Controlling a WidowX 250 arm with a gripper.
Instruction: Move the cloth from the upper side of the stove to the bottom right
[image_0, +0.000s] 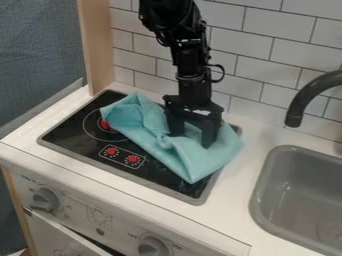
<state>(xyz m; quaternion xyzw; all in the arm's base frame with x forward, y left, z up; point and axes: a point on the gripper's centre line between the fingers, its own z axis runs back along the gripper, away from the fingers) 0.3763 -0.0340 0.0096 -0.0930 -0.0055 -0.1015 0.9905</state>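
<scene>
The gripper (192, 139) hangs down from above over the right half of the cloth, with its two fingers apart and their tips at the fabric. Turquoise and crumpled, the cloth (150, 129) lies across the upper and right part of the black stove top (77, 131), one corner pointing toward the front edge. Some fabric shows between the fingers; whether the tips press into it, I cannot tell. Part of the cloth behind the gripper is hidden.
Right of the stove is a grey sink (262, 192) under a dark curved faucet (308, 95). White counter (234, 200) runs between stove and sink. A tiled wall (257, 70) stands behind, a wooden post (98, 47) at the back left. Knobs line the front panel.
</scene>
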